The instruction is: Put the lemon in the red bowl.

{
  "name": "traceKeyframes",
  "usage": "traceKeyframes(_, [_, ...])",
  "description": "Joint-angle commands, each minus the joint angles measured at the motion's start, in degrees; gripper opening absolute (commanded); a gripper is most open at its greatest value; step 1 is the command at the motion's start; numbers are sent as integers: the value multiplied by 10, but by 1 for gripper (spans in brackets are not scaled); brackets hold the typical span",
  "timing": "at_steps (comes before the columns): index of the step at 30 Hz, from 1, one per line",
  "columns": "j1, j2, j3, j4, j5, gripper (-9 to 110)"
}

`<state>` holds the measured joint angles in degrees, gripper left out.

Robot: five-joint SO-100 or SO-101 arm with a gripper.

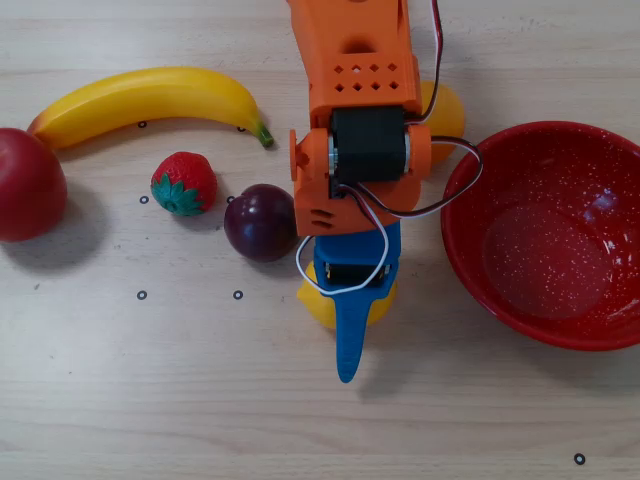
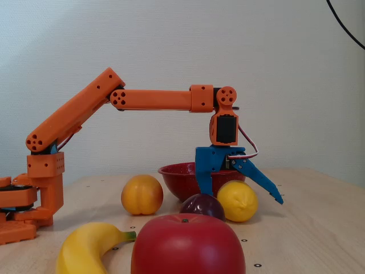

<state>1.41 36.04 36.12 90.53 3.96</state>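
Observation:
The yellow lemon (image 1: 318, 305) (image 2: 236, 201) lies on the wooden table, mostly hidden under my blue gripper (image 1: 349, 315) in the overhead view. The gripper (image 2: 243, 197) is open and straddles the lemon. In the fixed view one finger stands upright at the lemon's left and the other slants down over its right side; I cannot tell whether either touches it. The red bowl (image 1: 560, 140) (image 2: 177, 178), speckled and with nothing in it, sits just right of the gripper in the overhead view and behind it in the fixed view.
A dark plum (image 1: 260, 222) (image 2: 201, 204) lies close beside the lemon. In the overhead view a strawberry (image 1: 183, 183), a red apple (image 1: 25, 185) and a banana (image 1: 150, 95) lie to the left. An orange-yellow fruit (image 1: 446, 110) (image 2: 142, 194) sits by the arm.

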Motion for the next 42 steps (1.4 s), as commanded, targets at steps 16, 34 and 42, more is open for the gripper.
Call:
traceKeyframes(16, [12,28,-49,12,16,38])
traceKeyframes(34, [10,26,-48,11,18,30])
traceKeyframes(42, [8,25,-54,19,26,11])
